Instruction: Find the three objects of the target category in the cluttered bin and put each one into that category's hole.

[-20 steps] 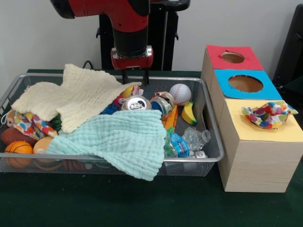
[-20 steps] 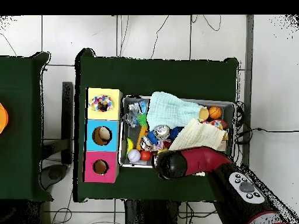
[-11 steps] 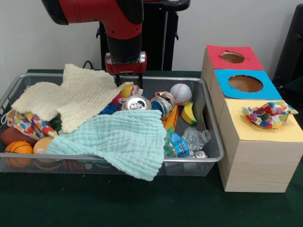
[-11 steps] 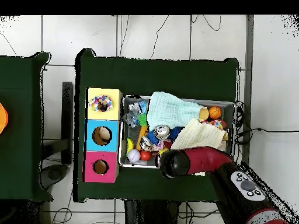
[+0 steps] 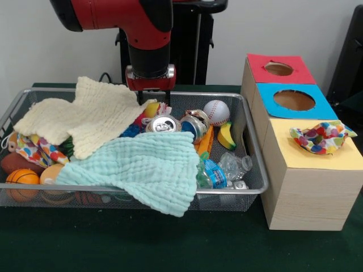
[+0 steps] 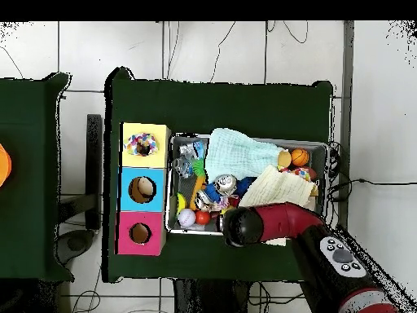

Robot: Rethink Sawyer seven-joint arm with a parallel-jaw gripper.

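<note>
Red arm's gripper (image 5: pixel 153 97) has shifted toward the cream cloth (image 5: pixel 85 115).
Fingers spread fully, holding nothing; bin (image 5: pixel 249 148) search continues, nothing picked yet.

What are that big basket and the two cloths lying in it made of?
The basket looks like silver wire mesh, since you can see through its sides under a shiny metal rim. The cream cloth and the mint cloth look like soft woven cotton, with a crinkled, quilted matte surface; the fibre itself is a guess.
</note>
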